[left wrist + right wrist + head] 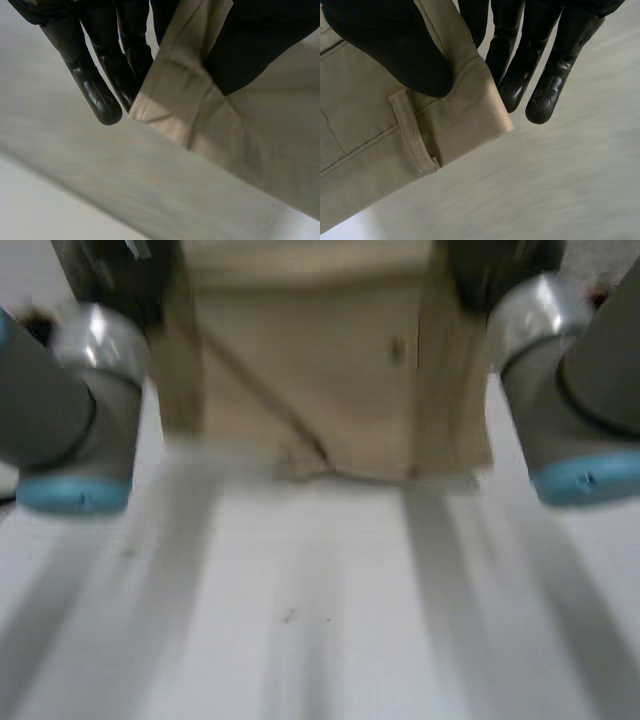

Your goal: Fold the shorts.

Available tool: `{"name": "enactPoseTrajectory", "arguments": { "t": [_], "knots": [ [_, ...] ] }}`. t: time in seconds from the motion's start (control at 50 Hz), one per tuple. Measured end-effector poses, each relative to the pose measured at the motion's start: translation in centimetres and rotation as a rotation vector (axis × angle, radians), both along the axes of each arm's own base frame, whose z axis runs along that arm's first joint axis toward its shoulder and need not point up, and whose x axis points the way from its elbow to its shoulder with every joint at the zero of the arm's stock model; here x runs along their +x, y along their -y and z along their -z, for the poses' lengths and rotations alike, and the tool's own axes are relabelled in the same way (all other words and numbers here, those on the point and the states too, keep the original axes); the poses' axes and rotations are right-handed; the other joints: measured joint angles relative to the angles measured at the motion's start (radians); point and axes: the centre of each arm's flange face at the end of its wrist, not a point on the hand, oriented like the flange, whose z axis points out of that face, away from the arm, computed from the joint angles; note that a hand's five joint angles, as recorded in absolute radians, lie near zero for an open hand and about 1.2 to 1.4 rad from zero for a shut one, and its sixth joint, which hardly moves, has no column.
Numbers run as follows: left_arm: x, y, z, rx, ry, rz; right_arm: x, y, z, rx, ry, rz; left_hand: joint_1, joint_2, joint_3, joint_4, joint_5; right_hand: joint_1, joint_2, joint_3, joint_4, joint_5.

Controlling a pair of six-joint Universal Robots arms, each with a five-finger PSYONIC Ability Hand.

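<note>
The left hand (250, 50) and right hand (385, 45) each pinch a corner of the shorts (300, 370), thumb against fingers, so lower both level, cloth taut, onto the counter (320, 620)

The white table (330, 640) has beige shorts (310, 380) held above it.

The shorts (320, 370) hang in the air above the table (320, 620), between the left arm (70, 410) and the right arm (580, 390) — the table surface runs on in front of them. The left hand (105, 95) is at one corner of the shorts, cloth caught between its thumb and fingers. The right hand (540, 95) is at another corner — cloth likewise between thumb and fingers, table beneath.
</note>
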Motion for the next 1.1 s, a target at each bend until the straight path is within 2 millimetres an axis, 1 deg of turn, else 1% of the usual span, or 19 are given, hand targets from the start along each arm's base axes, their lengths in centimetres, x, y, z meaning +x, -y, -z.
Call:
{"name": "enactPoseTrajectory", "arguments": {
  "t": [0.06,0.14,0.16,0.2,0.3,0.32,0.38,0.4,0.44,0.46,0.5,0.52,0.56,0.58,0.66,0.74,0.8,0.9,1.1],
  "knots": [
    [0.8,-1.4,-6.8,-0.283,-0.174,-0.036,-0.2,-0.1,-4.4,-0.208,0.163,0.002,0.0,0.0,0.0,0.0,0.0,0.0,0.0,0.0,0.0,0.0],
    [0.9,-1.8,-7.4,-0.308,-0.191,-0.037,-0.3,-0.1,-4.7,-0.222,0.175,0.001,0.0,0.0,0.0,0.0,0.0,0.0,0.0,0.0,0.0,0.0],
    [1.3,-3.0,-8.7,-0.37,-0.232,-0.032,-0.4,-0.3,-4.8,-0.226,0.184,0.001,0.0,0.0,0.0,0.0,0.0,0.0,0.0,0.0,0.0,0.0],
    [1.4,-3.9,-8.4,-0.377,-0.237,-0.019,-0.5,-0.4,-3.7,-0.173,0.156,0.001,0.0,0.0,0.0,0.0,0.0,0.0,0.0,0.0,0.0,0.0],
    [1.1,-4.3,-3.7,-0.253,-0.163,0.003,-0.5,-0.6,0.3,-0.02,0.07,-0.005,0.0,0.0,0.0,0.0,0.0,0.0,0.0,0.0,0.0,0.001],
    [1.0,-4.4,-1.6,-0.197,-0.132,0.006,-0.5,-0.6,1.5,0.021,0.049,-0.01,0.0,0.0,0.0,0.0,0.0,0.0,0.0,0.0,0.0,0.002],
    [1.0,-4.6,2.1,-0.096,-0.077,0.009,-0.3,-0.5,4.3,0.098,0.009,-0.022,0.0,0.0,0.0,0.0,0.0,0.0,0.0,0.0,0.0,0.003],
    [1.0,-4.6,2.1,-0.096,-0.077,0.009,-0.3,-0.5,4.3,0.098,0.009,-0.022,0.0,0.0,0.0,0.0,0.0,0.0,0.0,0.0,0.0,0.003],
    [1.2,-4.9,5.2,-0.015,-0.035,0.01,-0.1,-0.4,6.8,0.164,-0.026,-0.03,0.0,0.0,0.0,0.0,0.0,0.0,0.0,0.0,0.0,0.003],
    [1.2,-4.9,5.2,-0.015,-0.035,0.01,-0.1,-0.4,6.8,0.164,-0.026,-0.03,0.0,0.0,0.0,0.0,0.0,0.0,0.0,0.0,0.0,0.003],
    [1.4,-5.5,10.3,0.125,0.035,0.011,0.2,-0.3,11.0,0.267,-0.084,-0.038,0.0,0.0,0.0,0.0,0.007,0.0,0.0,0.0,0.0,0.003],
    [1.5,-5.7,11.7,0.165,0.054,0.011,0.2,-0.4,13.5,0.33,-0.12,-0.04,0.0,0.0,0.0,0.0,0.007,0.0,0.0,0.0,0.0,0.003],
    [1.6,-6.2,14.3,0.239,0.092,0.013,0.2,-0.7,16.4,0.404,-0.164,-0.042,0.0,0.0,0.0,0.0,0.007,0.0,0.0,0.0,0.0,0.003],
    [1.6,-6.2,14.3,0.239,0.092,0.013,0.2,-0.7,16.4,0.404,-0.164,-0.042,0.0,0.0,0.0,0.0,0.007,0.0,0.0,0.0,0.0,0.003],
    [2.2,-8.3,20.3,0.434,0.197,0.003,-0.7,-1.9,21.1,0.542,-0.241,-0.033,0.0,0.0,0.0,0.0,0.007,0.0,0.0,0.0,0.0,0.003],
    [2.8,-9.6,22.1,0.529,0.252,-0.019,-1.4,-2.8,21.2,0.577,-0.249,-0.029,0.0,0.0,0.0,0.0,0.007,0.0,0.0,0.0,0.0,0.004],
    [3.3,-10.2,22.2,0.571,0.277,-0.034,-1.8,-3.4,20.4,0.578,-0.238,-0.03,0.0,0.0,0.0,0.0,0.007,0.0,0.0,0.0,0.0,0.004],
    [3.8,-10.9,21.2,0.604,0.296,-0.047,-2.4,-4.4,19.0,0.573,-0.217,-0.034,0.0,0.0,0.0,0.0,0.007,0.0,0.0,0.0,0.0,0.004],
    [5.0,-13.2,18.4,0.641,0.328,-0.05,-3.4,-6.1,18.7,0.634,-0.249,-0.036,0.0,0.0,0.0,0.0,0.007,0.0,0.0,0.0,0.0,0.004]
  ]
}}
